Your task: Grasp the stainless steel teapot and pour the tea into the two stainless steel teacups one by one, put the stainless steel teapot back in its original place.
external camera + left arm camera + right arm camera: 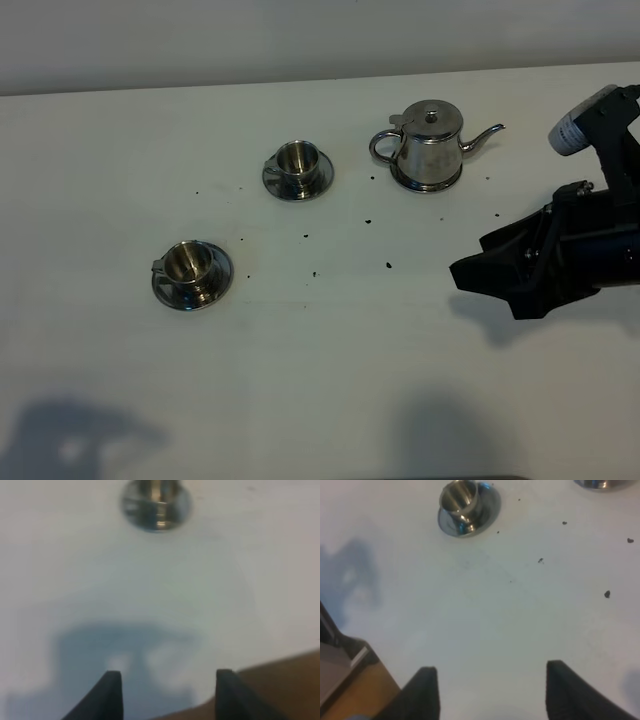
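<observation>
The stainless steel teapot (pixel 430 143) stands upright at the back of the white table, spout to the right, on its round steel disc (pixel 426 185). One teacup (pixel 298 165) sits on a saucer left of the pot. The other teacup (pixel 190 272) sits on a saucer nearer the front left, and it also shows in the right wrist view (pixel 465 505). My right gripper (pixel 468 275) (pixel 492 690) hangs open and empty in front of and right of the teapot, pointing left. My left gripper (pixel 167 692) is open and empty above bare table, with a blurred teacup (pixel 157 502) ahead of it.
Small dark specks (pixel 388 265) are scattered on the table between the cups and the pot. The table's brown edge (pixel 290 680) (pixel 360 690) shows near both grippers. A steel rim (pixel 600 484) peeks in at the right wrist view's border.
</observation>
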